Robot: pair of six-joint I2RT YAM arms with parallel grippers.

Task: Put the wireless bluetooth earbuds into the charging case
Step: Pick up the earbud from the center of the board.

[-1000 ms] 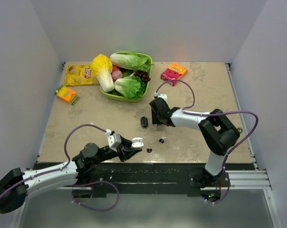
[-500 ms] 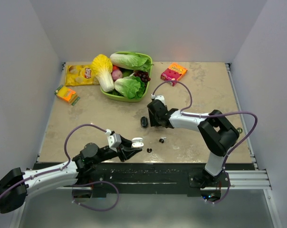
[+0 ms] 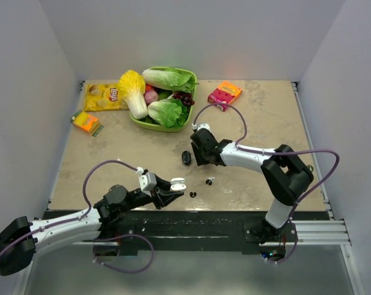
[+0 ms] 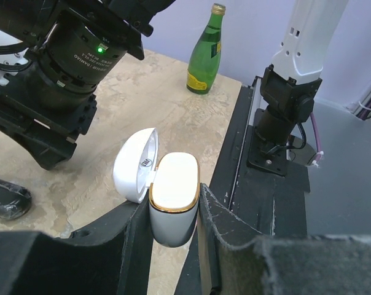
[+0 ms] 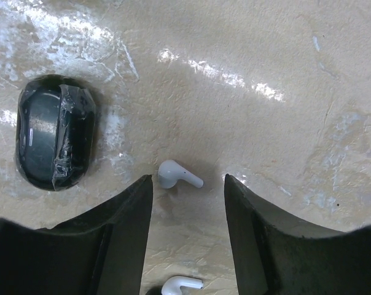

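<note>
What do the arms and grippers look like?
The left arm and right arm match: white link shells between black cylindrical joints, each trailing a purple cable. The left gripper and right gripper are black, with two flat fingers each. A green light glows on the right arm's wrist housing, beside white lettering.

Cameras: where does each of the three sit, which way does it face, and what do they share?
Top external: above and behind the bases, looking down on the table; both arms show.
Left wrist: on the left arm, facing along the near edge toward the right arm; left gripper clamps the open charging case.
Right wrist: facing down at the tabletop; right gripper open astride a white earbud.
Shared: the black oval object, in top and right wrist views.
</note>
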